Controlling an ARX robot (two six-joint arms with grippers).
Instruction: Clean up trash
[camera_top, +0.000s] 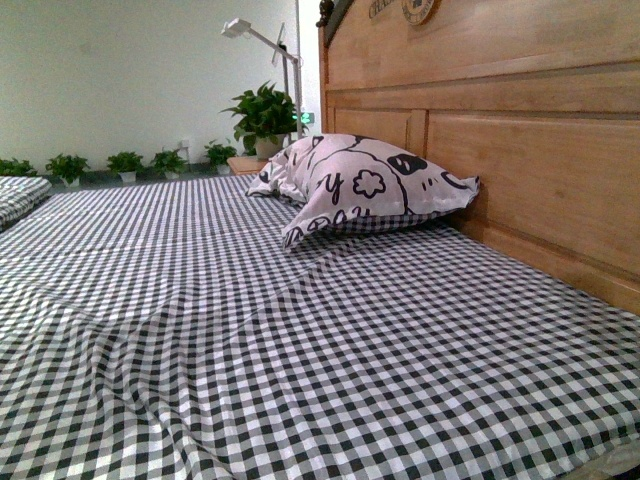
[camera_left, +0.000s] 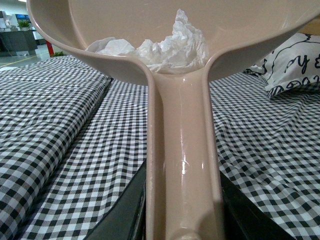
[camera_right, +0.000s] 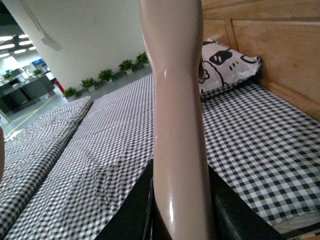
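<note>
Front view: you look low across the checked bedsheet (camera_top: 300, 350) toward the pillow (camera_top: 365, 185) and headboard (camera_top: 520, 150). Left wrist view: you sit close behind the dustpan (camera_left: 182, 150) handle, facing along it over the sheet. Right wrist view: equally close behind a beige handle (camera_right: 177, 125). All three share pillow and sheet.

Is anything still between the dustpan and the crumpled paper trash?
Nothing visible: in the left wrist view the trash already lies inside the dustpan, whose handle the left gripper holds. The bedsheet shows no other trash.
</note>
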